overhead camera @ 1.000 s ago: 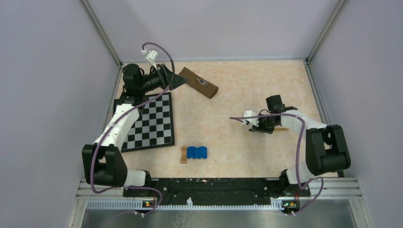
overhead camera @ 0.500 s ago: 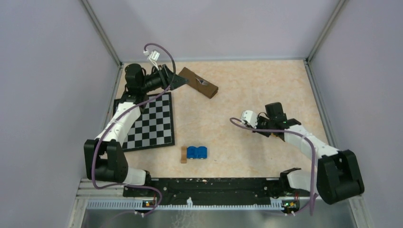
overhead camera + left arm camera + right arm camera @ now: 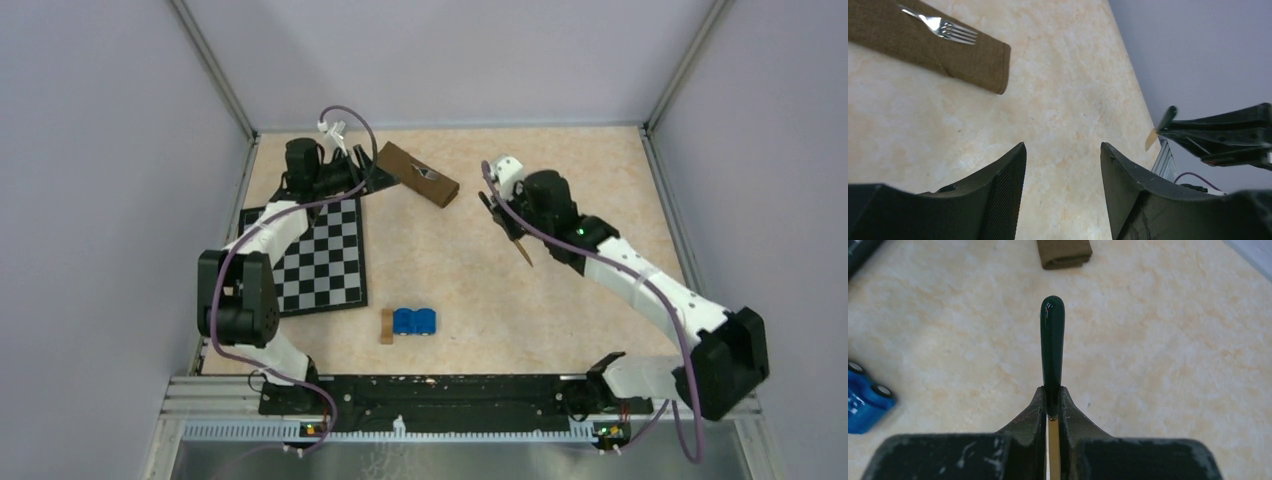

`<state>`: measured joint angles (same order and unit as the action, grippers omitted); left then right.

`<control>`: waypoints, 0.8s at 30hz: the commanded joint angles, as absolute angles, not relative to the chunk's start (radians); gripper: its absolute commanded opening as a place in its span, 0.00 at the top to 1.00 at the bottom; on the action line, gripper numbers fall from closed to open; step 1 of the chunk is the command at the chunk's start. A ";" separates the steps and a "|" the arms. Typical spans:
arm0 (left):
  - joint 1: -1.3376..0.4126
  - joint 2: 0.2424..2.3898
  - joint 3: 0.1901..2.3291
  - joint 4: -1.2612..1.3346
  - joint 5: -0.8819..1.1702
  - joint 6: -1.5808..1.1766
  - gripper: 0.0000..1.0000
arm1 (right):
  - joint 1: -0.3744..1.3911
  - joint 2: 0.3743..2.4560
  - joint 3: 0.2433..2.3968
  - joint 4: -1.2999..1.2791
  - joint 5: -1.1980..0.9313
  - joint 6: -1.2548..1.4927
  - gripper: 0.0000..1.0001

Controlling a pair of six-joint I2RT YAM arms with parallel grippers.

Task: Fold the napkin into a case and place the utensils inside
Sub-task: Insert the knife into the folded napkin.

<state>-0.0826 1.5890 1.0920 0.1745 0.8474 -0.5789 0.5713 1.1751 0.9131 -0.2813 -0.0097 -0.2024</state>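
Insertion step: right gripper (image 3: 1050,396) is clamping a green-handled utensil (image 3: 1052,335) in mid-air. Case (image 3: 418,174) is lying at the back, fork (image 3: 940,26) showing on it. Left gripper (image 3: 1062,150) is hovering beside it, fingers spread, empty. Next move probably needs the handle lined up with the case mouth.

Two utensils are showing: one silver fork (image 3: 940,26) and one dark-green-handled utensil (image 3: 1052,340) with a pale tan blade end. One dark brown cloth case (image 3: 405,163), one black-and-white checkered mat (image 3: 318,258), one blue object (image 3: 414,321) and one small tan wooden block (image 3: 386,326) are lying on the table, each single. Two robot arms are standing in view, the left arm (image 3: 262,232) and the right arm (image 3: 640,285).
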 commanded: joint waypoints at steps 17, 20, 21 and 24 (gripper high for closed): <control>-0.035 2.171 1.663 0.134 0.747 -0.651 0.43 | 0.638 2.364 2.487 -1.010 0.092 -0.174 1.00; -0.035 2.233 1.713 0.146 0.729 -0.656 0.45 | 0.637 2.395 2.490 -0.985 0.087 -0.222 1.00; -0.035 2.247 1.724 0.154 0.719 -0.662 0.46 | 0.639 2.402 2.490 -0.971 0.079 -0.240 1.00; -0.033 2.285 1.731 0.208 0.709 -0.700 0.47 | 0.642 2.419 2.488 -0.932 0.070 -0.276 1.00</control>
